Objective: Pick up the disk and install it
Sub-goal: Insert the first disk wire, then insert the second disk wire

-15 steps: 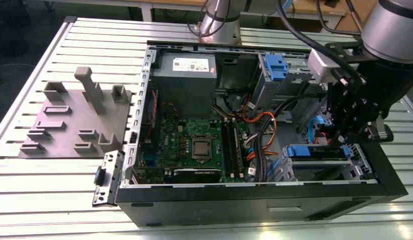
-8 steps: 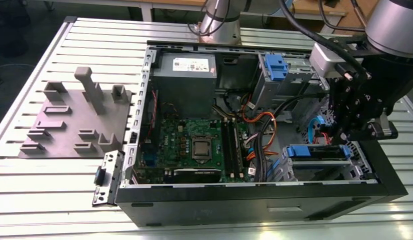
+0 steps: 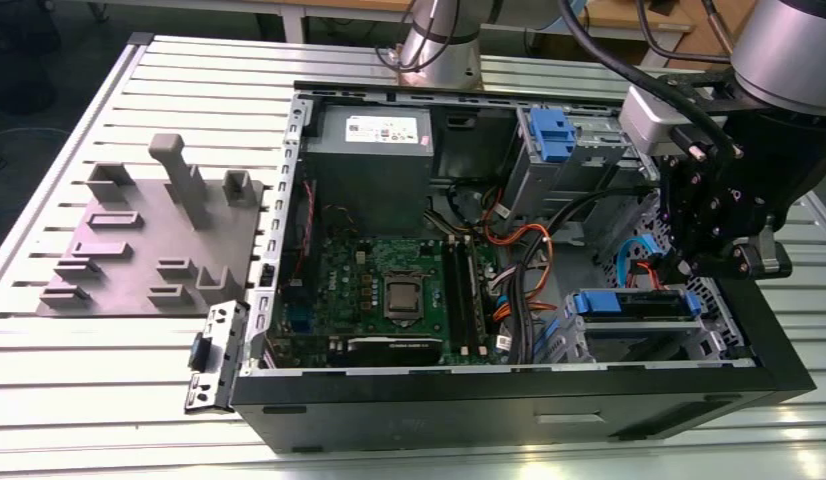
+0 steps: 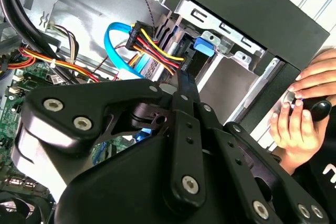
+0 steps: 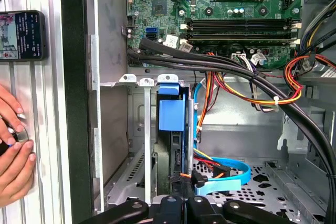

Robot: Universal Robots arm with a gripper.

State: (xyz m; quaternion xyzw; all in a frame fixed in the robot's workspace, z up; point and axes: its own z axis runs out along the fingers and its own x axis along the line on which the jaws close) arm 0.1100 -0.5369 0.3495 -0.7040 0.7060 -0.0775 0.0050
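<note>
The disk (image 3: 636,303), in its bright blue bracket, sits in the lower drive bay of the open computer case (image 3: 520,390), near the front corner on the exterior view's right. In the first wrist view its blue bracket (image 5: 171,115) stands edge-on inside the metal cage. In the second wrist view the blue tab (image 4: 203,47) shows at the bay's mouth. My gripper (image 3: 680,272) hangs just above the bay, over the disk's cable end. Its fingers are shut together with nothing between them, in both wrist views (image 5: 185,200) (image 4: 182,85).
A blue flat cable (image 5: 226,179) and red-yellow-orange wires (image 4: 157,51) crowd the bay. The grey power supply (image 3: 373,140), motherboard (image 3: 386,290) and an upper cage with a blue tab (image 3: 553,135) fill the case. A grey fixture block (image 3: 153,240) stands outside. A person's hand (image 5: 13,156) and a phone (image 5: 23,35) are beside the case.
</note>
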